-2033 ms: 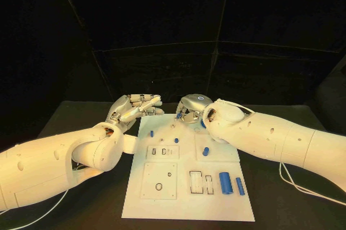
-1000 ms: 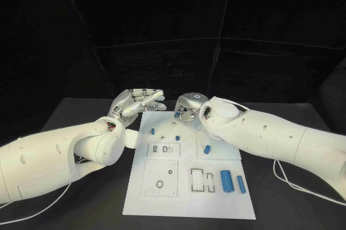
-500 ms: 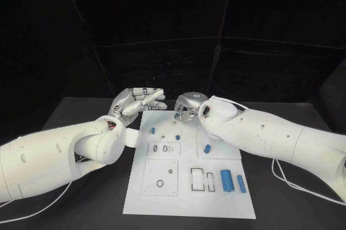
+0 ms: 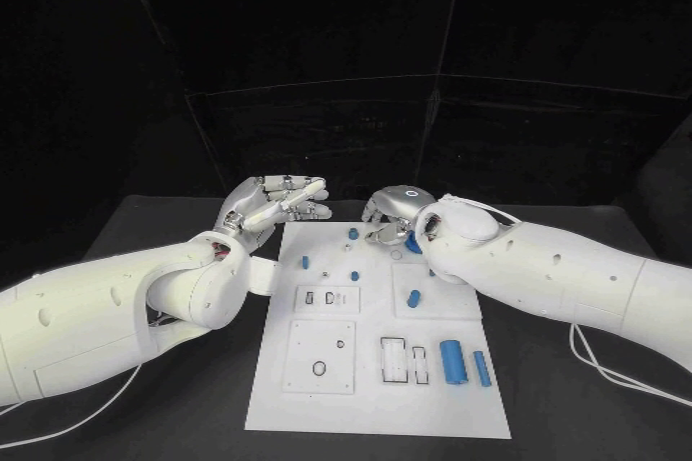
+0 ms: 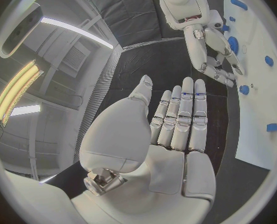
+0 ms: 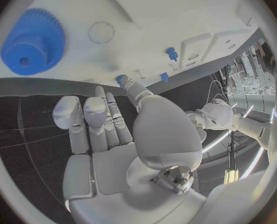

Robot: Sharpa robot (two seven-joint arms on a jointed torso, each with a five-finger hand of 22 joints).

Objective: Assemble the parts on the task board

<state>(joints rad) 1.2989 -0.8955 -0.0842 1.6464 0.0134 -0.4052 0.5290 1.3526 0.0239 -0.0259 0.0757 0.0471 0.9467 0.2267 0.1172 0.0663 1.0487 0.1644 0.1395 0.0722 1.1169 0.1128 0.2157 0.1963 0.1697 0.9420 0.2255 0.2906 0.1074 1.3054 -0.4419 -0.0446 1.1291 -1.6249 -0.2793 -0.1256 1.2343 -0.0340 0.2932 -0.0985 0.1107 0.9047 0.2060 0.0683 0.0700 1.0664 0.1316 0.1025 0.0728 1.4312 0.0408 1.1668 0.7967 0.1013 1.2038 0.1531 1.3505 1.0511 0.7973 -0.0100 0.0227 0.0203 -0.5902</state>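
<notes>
The white task board (image 4: 378, 406) lies in the middle of the table. My right hand (image 4: 391, 215) hovers over its far edge, fingers apart, holding nothing. Just to its left a small blue piece (image 4: 353, 235) stands on the board, apart from the fingers. A blue gear (image 6: 33, 41) lies on the board beside the hand, partly hidden under my right arm in the head view. My left hand (image 4: 274, 205) is raised off the board's far left corner, fingers straight and empty. More blue pieces (image 4: 304, 262) (image 4: 414, 299) and a blue cylinder (image 4: 451, 362) lie on the board.
White inset plates with slots and holes (image 4: 320, 357) sit on the near half of the board. A thin blue bar (image 4: 480, 369) lies beside the cylinder. Bare black table (image 4: 577, 421) runs along both sides of the board.
My right hand has drawn back to the right, off the small blue piece at the board's far end, which now stands uncovered. My left hand has hardly moved.
</notes>
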